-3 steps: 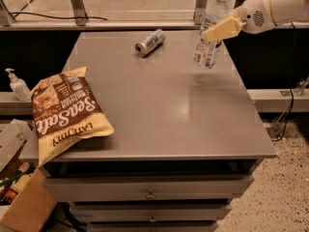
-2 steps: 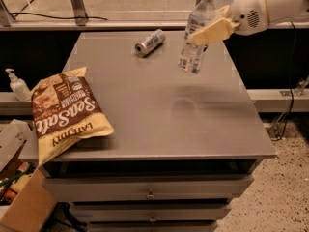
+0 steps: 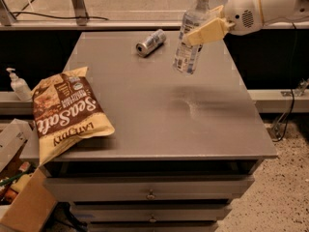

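A clear plastic water bottle (image 3: 189, 37) with a white cap hangs tilted above the grey table (image 3: 159, 110), lifted off its surface. My gripper (image 3: 200, 29) is shut on the bottle's upper body, its tan finger (image 3: 206, 31) lying across it, with the white arm (image 3: 270, 6) reaching in from the upper right. A silver can (image 3: 150, 42) lies on its side on the table just left of the bottle. A brown Sea Salt chip bag (image 3: 65, 112) lies flat at the table's left front corner.
The table top sits over a drawer cabinet (image 3: 149, 192). A hand-sanitiser pump bottle (image 3: 18, 84) stands on a ledge at the left. A cardboard box (image 3: 19, 207) with clutter sits on the floor at the lower left. A cable (image 3: 289, 105) hangs at the right.
The gripper has carried the water bottle leftward, tilting it. The can and chip bag have not moved.
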